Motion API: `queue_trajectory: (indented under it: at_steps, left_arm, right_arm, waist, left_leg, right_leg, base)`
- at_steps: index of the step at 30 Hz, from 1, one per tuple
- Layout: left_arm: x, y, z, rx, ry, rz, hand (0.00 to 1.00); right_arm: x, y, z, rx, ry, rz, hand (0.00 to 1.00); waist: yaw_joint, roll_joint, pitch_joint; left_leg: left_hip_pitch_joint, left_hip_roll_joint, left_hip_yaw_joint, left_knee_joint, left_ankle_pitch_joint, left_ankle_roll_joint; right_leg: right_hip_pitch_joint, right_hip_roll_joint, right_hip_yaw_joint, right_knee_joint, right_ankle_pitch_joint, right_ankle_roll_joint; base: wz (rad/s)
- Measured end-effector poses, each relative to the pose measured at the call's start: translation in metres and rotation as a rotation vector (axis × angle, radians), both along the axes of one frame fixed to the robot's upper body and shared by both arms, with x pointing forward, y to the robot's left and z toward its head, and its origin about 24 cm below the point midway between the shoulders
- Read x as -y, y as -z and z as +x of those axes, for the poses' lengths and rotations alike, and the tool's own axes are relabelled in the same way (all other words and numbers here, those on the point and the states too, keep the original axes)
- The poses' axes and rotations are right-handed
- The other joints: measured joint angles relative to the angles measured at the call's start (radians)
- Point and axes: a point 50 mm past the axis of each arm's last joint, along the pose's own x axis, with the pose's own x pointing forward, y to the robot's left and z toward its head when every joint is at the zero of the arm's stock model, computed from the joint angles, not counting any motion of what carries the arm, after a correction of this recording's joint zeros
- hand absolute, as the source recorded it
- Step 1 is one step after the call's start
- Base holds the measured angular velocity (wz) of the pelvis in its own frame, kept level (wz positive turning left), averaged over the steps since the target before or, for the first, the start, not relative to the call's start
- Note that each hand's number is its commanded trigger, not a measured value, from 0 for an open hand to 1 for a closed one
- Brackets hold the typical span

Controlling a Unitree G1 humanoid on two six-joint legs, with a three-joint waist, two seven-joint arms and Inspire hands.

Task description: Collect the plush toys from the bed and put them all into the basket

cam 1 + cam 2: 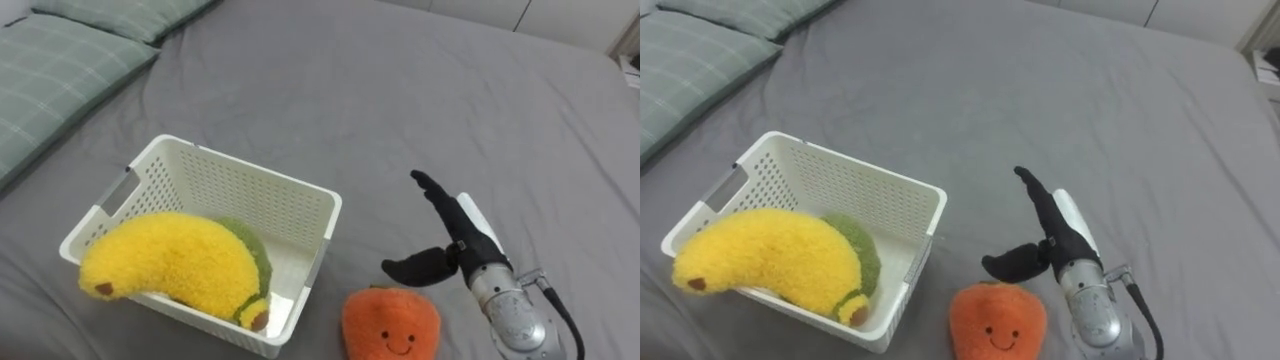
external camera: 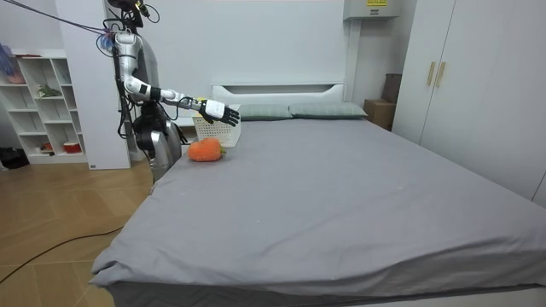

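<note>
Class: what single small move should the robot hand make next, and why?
Probably bring the right robot hand down onto the round orange plush toy with a smiling face and grasp it. That toy lies on the grey bed outside the white perforated plastic basket, which already holds the yellow plush banana; the hand is open, beside it.

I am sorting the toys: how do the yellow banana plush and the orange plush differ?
The banana plush is yellow and long; the orange plush is orange and round. The banana plush lies in the white basket; the orange plush sits on the grey bed beside it. Both are fuzzy soft toys.
</note>
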Motion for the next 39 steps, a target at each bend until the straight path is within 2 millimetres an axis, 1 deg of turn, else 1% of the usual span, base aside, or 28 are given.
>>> queue_trajectory:
  at_steps: [5, 7, 8, 10, 13, 15, 19, 22, 23, 24, 25, 26, 28, 39]
  left_arm:
    - [0.000, 0.000, 0.001, 0.003, -0.002, 0.010, 0.00]
    - [-0.001, -0.001, 0.001, 0.006, -0.006, 0.012, 0.00]
    - [-0.001, -0.001, 0.001, 0.008, -0.005, 0.013, 0.00]
    - [-0.001, -0.001, 0.002, 0.015, -0.006, 0.014, 0.00]
    - [-0.002, -0.003, 0.003, 0.023, -0.009, 0.025, 0.00]
    - [-0.002, -0.003, 0.004, 0.030, -0.010, 0.033, 0.00]
    - [-0.002, -0.003, 0.003, 0.028, -0.012, 0.042, 0.00]
    - [0.000, -0.002, 0.001, 0.012, 0.003, 0.034, 0.00]
    - [0.001, -0.001, 0.000, 0.010, 0.005, 0.033, 0.00]
    - [0.002, -0.001, 0.000, 0.007, 0.011, 0.029, 0.00]
    - [0.004, 0.000, 0.000, 0.006, 0.019, 0.026, 0.00]
    - [0.004, 0.000, 0.000, 0.006, 0.022, 0.026, 0.00]
    - [0.004, 0.000, 0.000, 0.005, 0.024, 0.025, 0.00]
    - [0.012, 0.001, 0.004, 0.025, 0.029, 0.003, 0.00]
  right_arm:
    - [-0.001, 0.009, -0.004, -0.039, 0.012, 0.006, 0.00]
    - [0.001, 0.024, -0.011, -0.104, 0.032, 0.007, 0.00]
    - [0.002, 0.030, -0.014, -0.131, 0.040, 0.004, 0.00]
    - [0.006, 0.048, -0.025, -0.225, 0.059, -0.011, 0.00]
    - [0.005, 0.060, -0.034, -0.294, 0.038, -0.039, 0.00]
    - [0.003, 0.064, -0.037, -0.318, 0.025, -0.040, 0.00]
    - [0.003, 0.073, -0.044, -0.369, 0.016, -0.051, 0.00]
    - [0.000, 0.087, -0.053, -0.447, -0.013, -0.079, 0.00]
    - [-0.001, 0.088, -0.054, -0.457, -0.018, -0.083, 0.02]
    - [-0.002, 0.091, -0.056, -0.471, -0.019, -0.083, 0.30]
    - [-0.001, 0.093, -0.058, -0.480, -0.018, -0.085, 0.95]
    - [0.000, 0.094, -0.059, -0.485, -0.016, -0.086, 1.00]
    - [0.000, 0.095, -0.059, -0.489, -0.015, -0.088, 1.00]
    - [0.004, 0.101, -0.064, -0.508, -0.002, -0.101, 1.00]
  waist:
    - [0.000, 0.000, -0.0002]
    - [0.001, -0.005, -0.0033]
    - [0.005, -0.005, -0.0038]
    - [0.009, -0.008, -0.0044]
    - [0.009, -0.009, -0.0040]
    - [0.009, -0.009, -0.0038]
    - [0.013, -0.012, -0.0016]
    - [0.009, -0.018, 0.0057]
    - [0.009, -0.018, 0.0062]
    - [0.009, -0.019, 0.0067]
    - [0.006, -0.019, 0.0066]
    - [0.006, -0.019, 0.0066]
    - [0.006, -0.019, 0.0066]
    - [0.005, -0.017, 0.0058]
  left_leg:
    - [0.000, 0.000, 0.000, 0.000, 0.000, 0.000]
    - [0.001, 0.000, -0.001, 0.001, 0.000, 0.000]
    - [0.001, 0.000, -0.001, 0.001, 0.000, 0.000]
    - [0.001, 0.000, -0.001, 0.001, 0.000, 0.000]
    - [0.001, 0.000, -0.001, 0.000, 0.000, 0.000]
    - [0.002, 0.001, -0.001, -0.001, -0.001, 0.000]
    - [0.003, 0.000, -0.001, -0.001, -0.001, 0.000]
    - [0.001, -0.001, -0.006, 0.000, -0.004, 0.001]
    - [-0.001, -0.001, -0.007, 0.001, -0.006, 0.001]
    - [-0.004, -0.001, -0.009, 0.002, -0.008, 0.000]
    - [-0.007, -0.002, -0.014, 0.004, -0.009, 0.001]
    - [-0.008, -0.002, -0.016, 0.004, -0.009, 0.002]
    - [-0.016, -0.001, -0.019, 0.014, -0.014, 0.001]
    - [-0.017, -0.002, -0.021, 0.017, -0.016, 0.003]
  right_leg:
    - [0.000, 0.001, 0.000, 0.000, 0.000, 0.000]
    - [0.001, 0.000, 0.000, 0.000, 0.000, 0.000]
    - [0.001, 0.000, 0.001, 0.000, 0.000, 0.000]
    - [0.000, 0.000, 0.001, 0.000, 0.000, 0.000]
    - [0.000, 0.001, 0.001, 0.000, 0.000, 0.000]
    - [0.001, 0.001, 0.002, 0.000, 0.000, 0.000]
    - [0.004, 0.000, 0.000, -0.001, 0.000, 0.000]
    - [0.007, 0.000, -0.002, -0.001, 0.000, 0.001]
    - [0.006, 0.000, -0.002, -0.001, 0.000, 0.001]
    - [0.004, 0.000, -0.003, -0.001, 0.000, 0.001]
    - [0.003, 0.000, -0.005, -0.001, 0.000, 0.001]
    - [0.003, 0.000, -0.005, -0.001, 0.000, 0.001]
    - [0.001, 0.001, -0.006, -0.002, -0.001, 0.001]
    - [0.003, 0.002, -0.009, -0.002, -0.002, 0.003]
  base:
    - [0.00]
    - [0.00]
    - [0.00]
    - [0.00]
    - [0.00]
    - [0.00]
    - [0.00]
    - [0.05]
    - [0.00]
    - [0.06]
    - [0.08]
    - [0.08]
    - [0.02]
    - [0.00]
